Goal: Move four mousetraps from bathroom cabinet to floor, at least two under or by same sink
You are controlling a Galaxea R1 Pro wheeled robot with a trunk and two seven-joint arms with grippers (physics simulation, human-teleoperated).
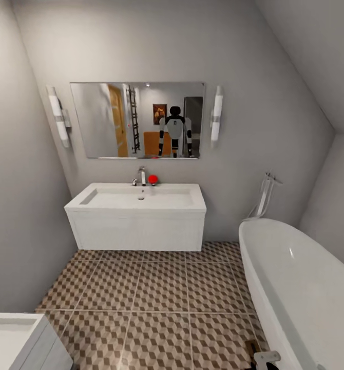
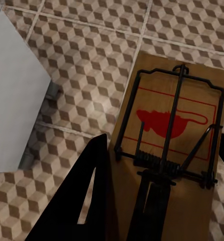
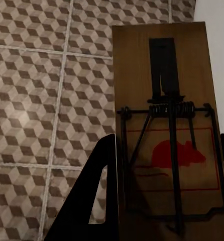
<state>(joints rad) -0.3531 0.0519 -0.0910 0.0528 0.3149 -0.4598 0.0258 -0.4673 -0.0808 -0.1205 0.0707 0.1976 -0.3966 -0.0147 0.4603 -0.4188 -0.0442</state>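
In the left wrist view a tan mousetrap [image 2: 172, 120] with a black spring bar and a red mouse print sits between the black fingers [image 2: 94, 191] of my left gripper [image 2: 164, 150], which is shut on it above the cube-patterned bathroom floor [image 2: 92, 60]. A second mousetrap [image 3: 167, 150] is held the same way by my right gripper [image 3: 168, 145] over the floor [image 3: 36, 100]. In the head view the white sink [image 1: 141, 198] stands at the far wall, and the floor [image 1: 156, 288] spreads before it. The cabinet shows as an orange-brown reflection [image 1: 154, 144] in the mirror.
The oval white bathtub [image 1: 300, 288] fills the right side. A straight-edged white unit [image 1: 13, 339] juts in at the near left; its grey side [image 2: 11, 90] shows beside my left gripper. A mirror [image 1: 136, 121] with two wall lamps hangs over the sink.
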